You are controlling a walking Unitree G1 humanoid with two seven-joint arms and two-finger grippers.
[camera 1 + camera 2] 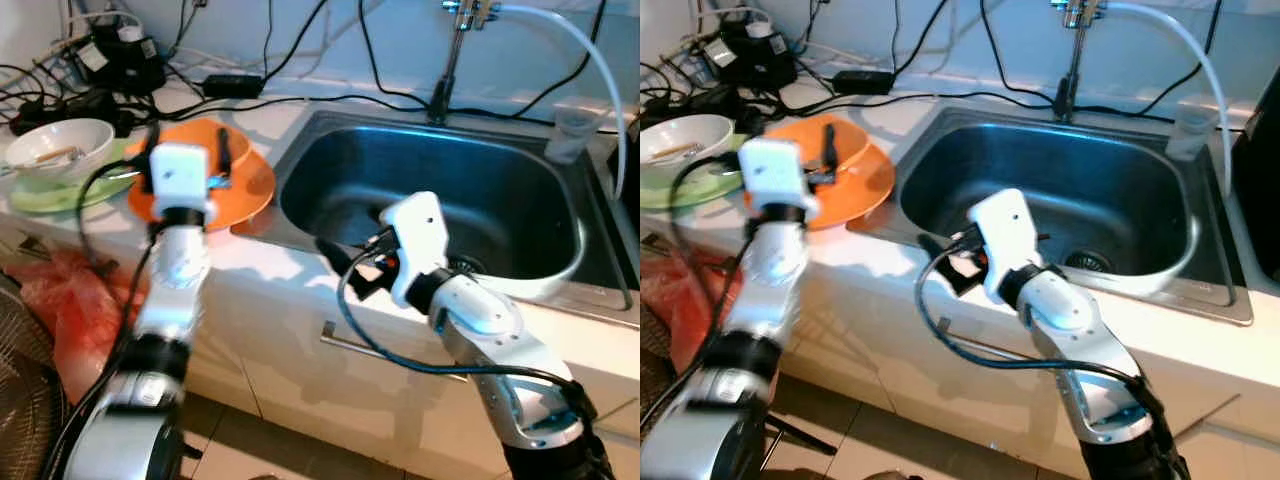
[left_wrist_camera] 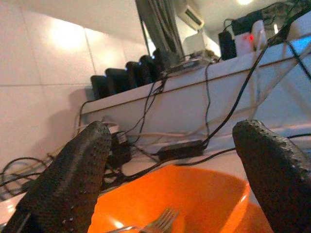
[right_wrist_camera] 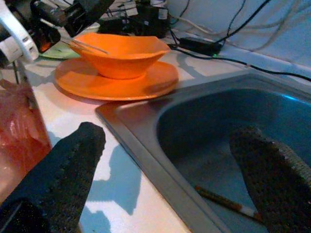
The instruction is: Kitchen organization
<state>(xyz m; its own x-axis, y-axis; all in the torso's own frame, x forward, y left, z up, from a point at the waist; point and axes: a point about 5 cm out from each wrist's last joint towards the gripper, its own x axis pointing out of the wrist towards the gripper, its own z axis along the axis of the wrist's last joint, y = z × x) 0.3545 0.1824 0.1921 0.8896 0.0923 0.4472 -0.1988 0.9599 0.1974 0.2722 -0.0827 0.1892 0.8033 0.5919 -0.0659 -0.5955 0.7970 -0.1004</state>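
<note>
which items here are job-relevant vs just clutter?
Job:
orange bowl with fork
orange plate
white bowl
green plate
sink
left gripper
right gripper

Lying about:
cables
red bag
fan

Two silver jointed arms, white boxy wrist housings, looping black cables — black textured fingers on each gripper (image 3: 165,179).

You are looking at a bowl (image 3: 121,54) sitting on a plate (image 3: 116,80) left of the sink (image 1: 440,190), a fork (image 2: 155,224) lying inside it, another bowl (image 1: 60,145) sitting farther left.
</note>
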